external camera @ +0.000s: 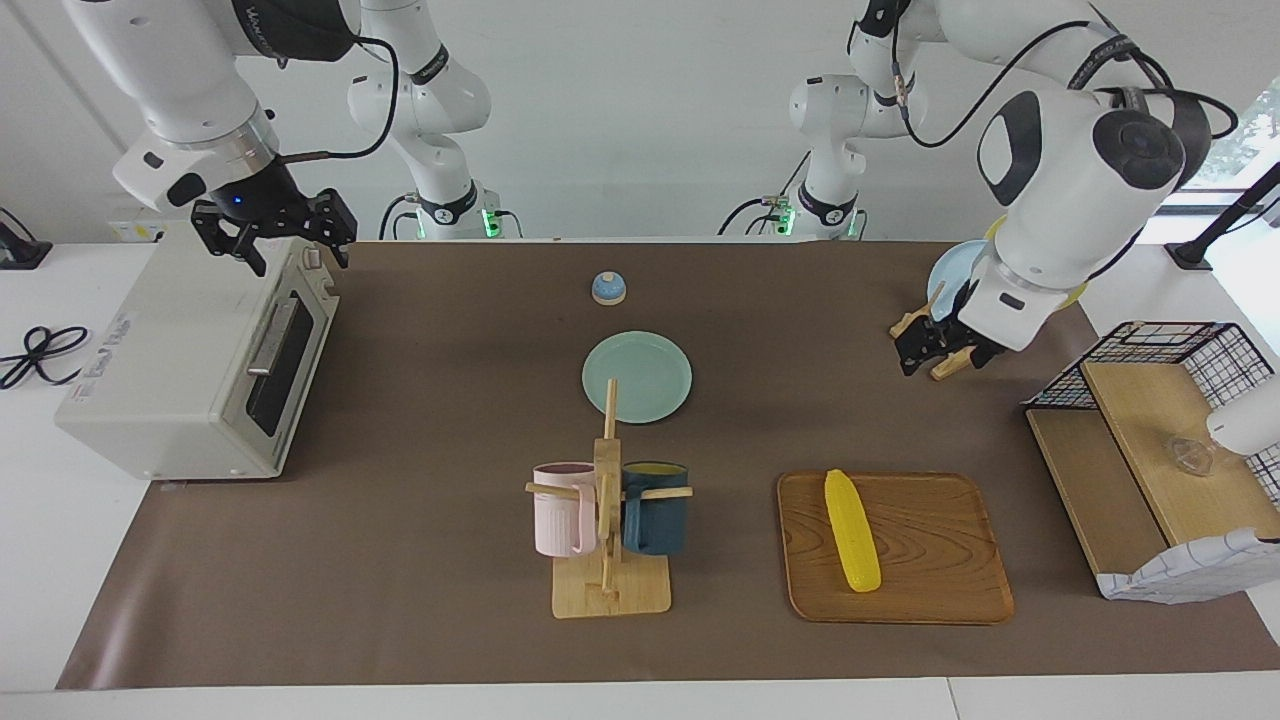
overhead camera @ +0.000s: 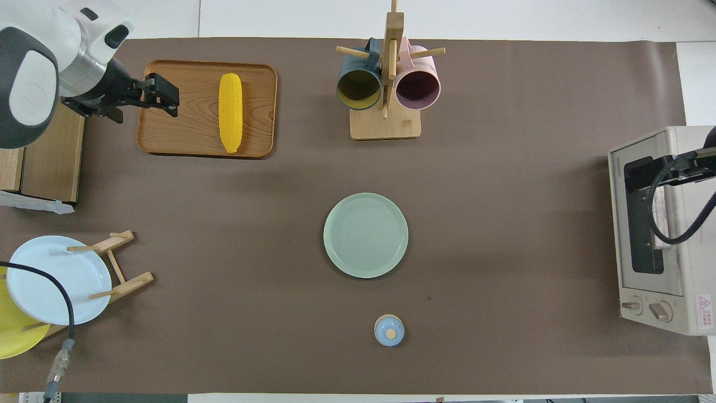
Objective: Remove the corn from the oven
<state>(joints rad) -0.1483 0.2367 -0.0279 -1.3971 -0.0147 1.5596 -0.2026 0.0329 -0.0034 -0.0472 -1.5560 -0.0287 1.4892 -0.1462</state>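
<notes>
The yellow corn (external camera: 851, 530) (overhead camera: 230, 112) lies on a wooden tray (external camera: 940, 590) (overhead camera: 168, 134) toward the left arm's end of the table, with nothing touching it. My left gripper (external camera: 935, 350) (overhead camera: 168, 98) hangs open and empty in the air, over the tray's edge toward the plate rack. At the right arm's end stands the off-white oven (external camera: 170, 360) (overhead camera: 671, 313) with its dark glass door closed. My right gripper (external camera: 300, 250) (overhead camera: 637, 170) is open and holds nothing, just above the oven's top edge over the door.
A green plate (external camera: 637, 377) sits mid-table, with a small blue knob-topped lid (external camera: 608, 288) nearer the robots. A mug rack (external camera: 610, 590) with pink and dark blue mugs stands beside the tray. A plate rack (overhead camera: 120, 263) and a wire basket (external camera: 1200, 345) are at the left arm's end.
</notes>
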